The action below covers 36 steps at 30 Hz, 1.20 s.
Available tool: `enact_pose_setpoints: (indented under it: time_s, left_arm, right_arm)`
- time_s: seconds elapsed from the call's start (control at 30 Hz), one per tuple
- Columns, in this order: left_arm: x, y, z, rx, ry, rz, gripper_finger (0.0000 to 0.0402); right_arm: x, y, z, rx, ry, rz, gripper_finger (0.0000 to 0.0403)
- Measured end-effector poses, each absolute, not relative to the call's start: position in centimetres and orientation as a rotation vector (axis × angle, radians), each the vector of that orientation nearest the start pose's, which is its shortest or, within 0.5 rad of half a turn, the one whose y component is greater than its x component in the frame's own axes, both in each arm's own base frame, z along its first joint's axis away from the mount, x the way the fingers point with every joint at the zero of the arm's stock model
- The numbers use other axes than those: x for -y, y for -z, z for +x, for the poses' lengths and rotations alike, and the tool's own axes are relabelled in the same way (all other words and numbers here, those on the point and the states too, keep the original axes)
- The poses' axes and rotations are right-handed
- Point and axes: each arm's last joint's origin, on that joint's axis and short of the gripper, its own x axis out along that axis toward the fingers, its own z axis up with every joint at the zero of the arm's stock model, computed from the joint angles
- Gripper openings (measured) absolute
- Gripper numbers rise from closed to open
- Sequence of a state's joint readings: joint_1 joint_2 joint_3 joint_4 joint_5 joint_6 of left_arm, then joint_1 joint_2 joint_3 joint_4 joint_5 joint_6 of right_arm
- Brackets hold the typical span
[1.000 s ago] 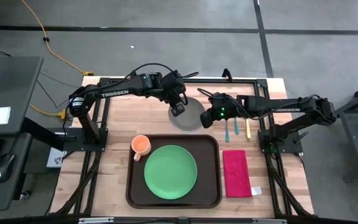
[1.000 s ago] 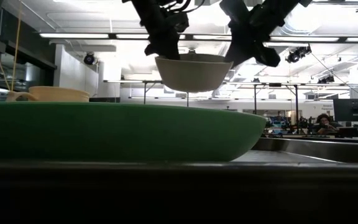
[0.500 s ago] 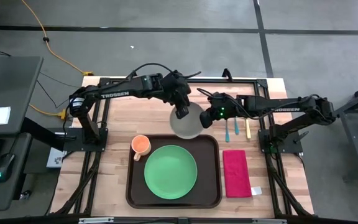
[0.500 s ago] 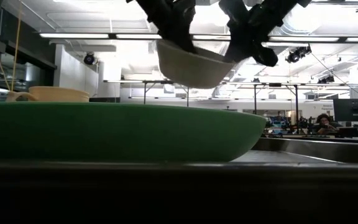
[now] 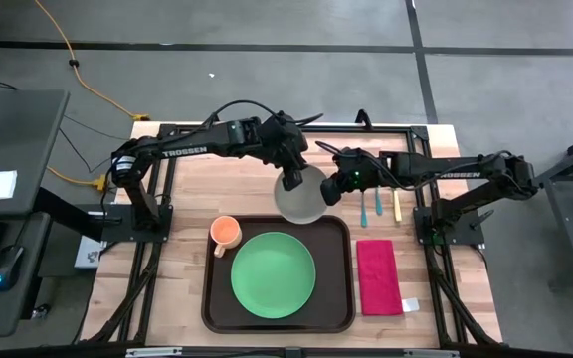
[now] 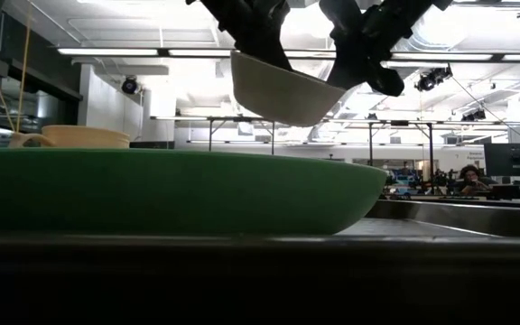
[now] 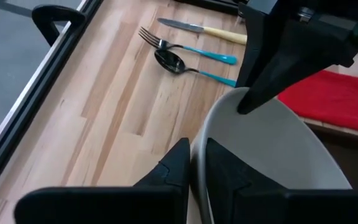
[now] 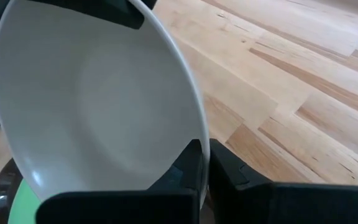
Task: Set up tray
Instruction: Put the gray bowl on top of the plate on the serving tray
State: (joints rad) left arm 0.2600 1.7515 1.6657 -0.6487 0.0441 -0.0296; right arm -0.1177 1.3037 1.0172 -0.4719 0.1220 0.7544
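Two claws (image 5: 291, 181) (image 5: 332, 189) on tilted bowl (image 5: 302, 195) rim

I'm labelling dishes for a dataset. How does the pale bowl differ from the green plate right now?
The pale grey round bowl hangs tilted in the air, pinched at its rim by the left end effector and the right end effector; the flat green round plate lies level on the dark brown rectangular tray. The bowl is deeper and narrower than the plate. Both are round and look empty.

Our left gripper (image 5: 290, 181) and right gripper (image 5: 332, 188) reach toward each other above the tabletop's (image 5: 192, 194) far middle, jaws pinched nearly together.
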Motion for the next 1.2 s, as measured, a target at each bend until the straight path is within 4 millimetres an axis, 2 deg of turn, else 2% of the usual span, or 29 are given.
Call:
enact_pose_setpoints:
  time_s: [0.73,0.97,1.2]
  left_arm:
    - [-11.4,-33.8,37.3,-0.709,-0.236,-0.103,0.0069]
    - [-11.7,-36.3,37.1,-0.673,-0.248,-0.021,0.0069]
    - [-11.4,-38.3,36.1,-0.732,-0.286,0.036,0.0069]
  right_arm:
    - [3.5,-27.7,26.7,-0.685,0.505,0.714,0.0001]
    - [3.6,-27.4,26.5,-0.721,0.481,0.719,0.0]
    - [3.7,-27.5,26.6,-0.702,0.49,0.72,0.0001]
